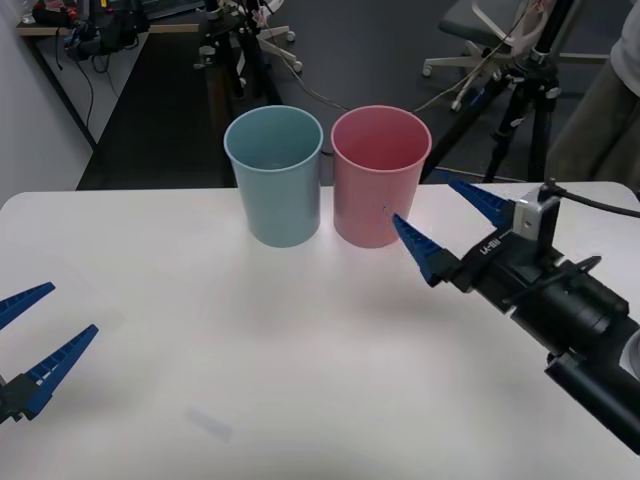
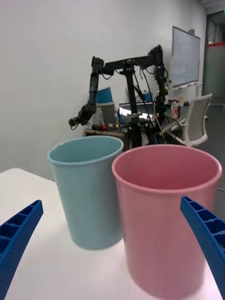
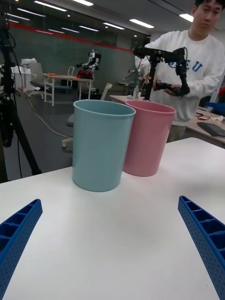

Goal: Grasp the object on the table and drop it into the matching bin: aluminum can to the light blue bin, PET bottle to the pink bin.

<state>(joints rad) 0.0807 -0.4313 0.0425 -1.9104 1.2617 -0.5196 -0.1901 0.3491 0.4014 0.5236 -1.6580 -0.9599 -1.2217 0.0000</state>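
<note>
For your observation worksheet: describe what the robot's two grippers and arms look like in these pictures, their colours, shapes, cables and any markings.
Both grippers have long, tapering blue fingers with ribbed, open-cell sides. The right gripper sits on a black, cylindrical arm segment with white lettering, a small silver-grey camera block on top and a black cable trailing from it. The left gripper shows the same blue ribbed fingers on a dark mount.

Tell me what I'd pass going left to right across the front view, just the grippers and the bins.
left gripper, open at the table's left edge → light blue bin → pink bin → right gripper, open beside the pink bin
</note>
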